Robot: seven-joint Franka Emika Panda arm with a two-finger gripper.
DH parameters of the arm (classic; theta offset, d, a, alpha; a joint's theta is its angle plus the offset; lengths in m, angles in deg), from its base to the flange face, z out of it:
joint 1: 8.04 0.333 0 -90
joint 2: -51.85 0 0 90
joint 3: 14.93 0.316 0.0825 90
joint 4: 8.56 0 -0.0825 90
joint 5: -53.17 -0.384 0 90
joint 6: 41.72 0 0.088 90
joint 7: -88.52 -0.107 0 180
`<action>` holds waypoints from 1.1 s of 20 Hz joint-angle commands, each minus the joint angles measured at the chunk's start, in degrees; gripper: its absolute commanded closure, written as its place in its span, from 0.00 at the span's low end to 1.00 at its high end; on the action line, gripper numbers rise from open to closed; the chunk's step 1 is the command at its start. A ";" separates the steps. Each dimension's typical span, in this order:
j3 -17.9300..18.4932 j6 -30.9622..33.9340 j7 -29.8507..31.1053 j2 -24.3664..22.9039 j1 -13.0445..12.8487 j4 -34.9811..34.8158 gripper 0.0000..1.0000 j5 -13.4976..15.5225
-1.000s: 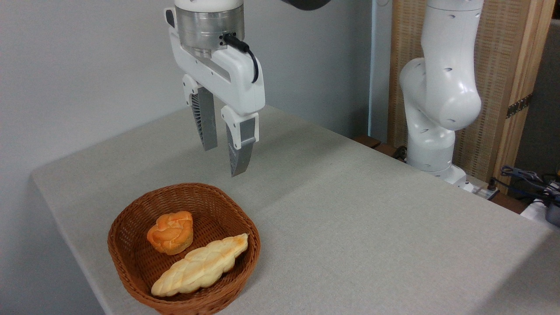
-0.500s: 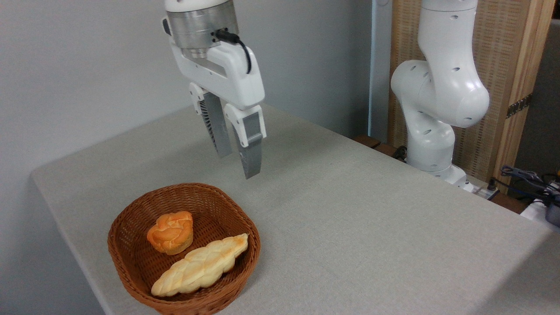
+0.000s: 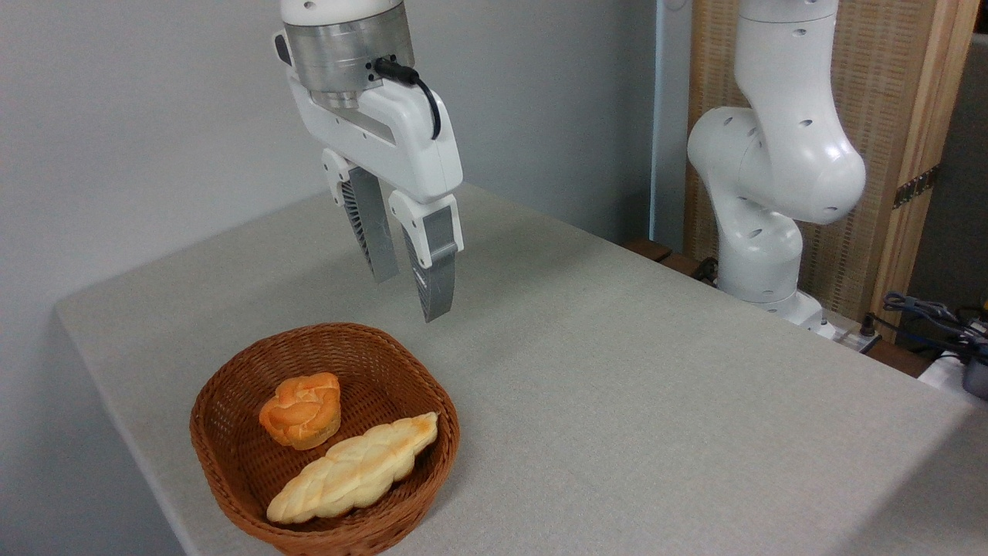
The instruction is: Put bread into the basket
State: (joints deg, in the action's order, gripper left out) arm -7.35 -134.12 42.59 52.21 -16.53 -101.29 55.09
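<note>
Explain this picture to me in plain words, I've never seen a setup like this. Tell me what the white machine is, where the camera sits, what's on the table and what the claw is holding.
The white machine is a jointed robot arm, bolted down at the back right of the grey table. Its upper part leaves the picture and comes back in at top left, ending in a two-finger gripper, the claw, which points down.

There is only one picture, from a fixed camera standing off the table's near side, looking down across it.

On the table sits a shallow reddish-brown woven wicker basket. Inside it lie a long pale golden braided loaf and a small round orange knotted bun.

The claw holds nothing. Its fingers are wide open and hang in the air above the basket's far edge, touching nothing.
</note>
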 commanded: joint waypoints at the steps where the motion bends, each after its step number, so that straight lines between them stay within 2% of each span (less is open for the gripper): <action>1: -4.94 1.17 0.84 1.14 3.30 2.02 0.00 0.02; 6: -6.52 -1.55 3.03 1.14 3.30 1.23 0.00 -0.16; 12: -4.42 -1.73 2.77 0.61 3.39 1.41 0.00 0.02; 19: -4.33 -2.08 3.12 0.61 3.39 1.41 0.00 0.98; 22: -3.98 -1.99 2.95 0.61 3.39 1.41 0.00 2.56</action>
State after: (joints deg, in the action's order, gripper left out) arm -12.07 -135.40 44.80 52.98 -12.86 -100.06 55.74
